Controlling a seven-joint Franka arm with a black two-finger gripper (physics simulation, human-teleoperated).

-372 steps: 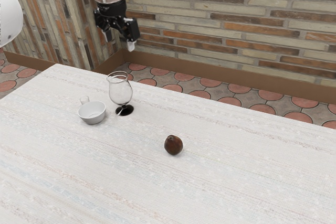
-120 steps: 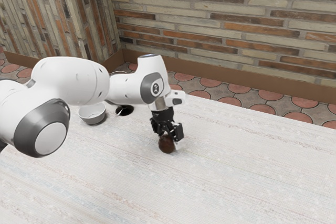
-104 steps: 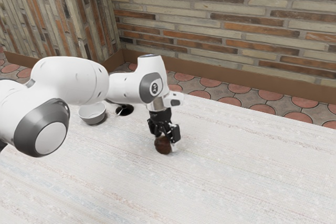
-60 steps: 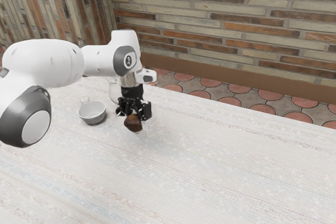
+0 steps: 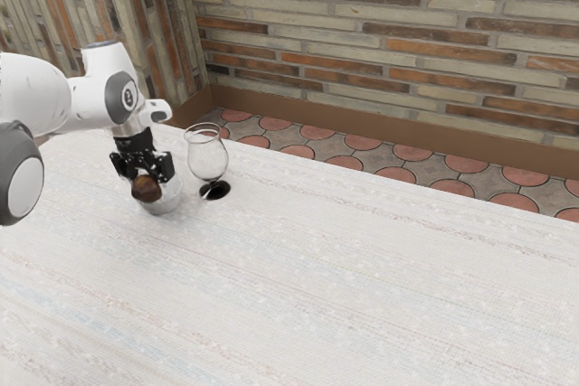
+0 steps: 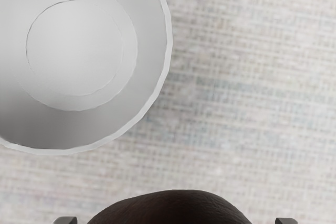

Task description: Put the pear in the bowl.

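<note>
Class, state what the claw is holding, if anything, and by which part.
The claw holds the pear by two opposite sides of its body.

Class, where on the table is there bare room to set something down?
The table is bare from the glass toward the exterior view's right edge, and below the bowl there. Crowded: around the bowl, where the gripper holds the pear.

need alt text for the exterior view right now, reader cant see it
A robot arm holds a dark brown pear between its black fingers, partly hiding a white bowl on a pale table. A clear glass with a black foot stands nearby, before a brick wall.
</note>
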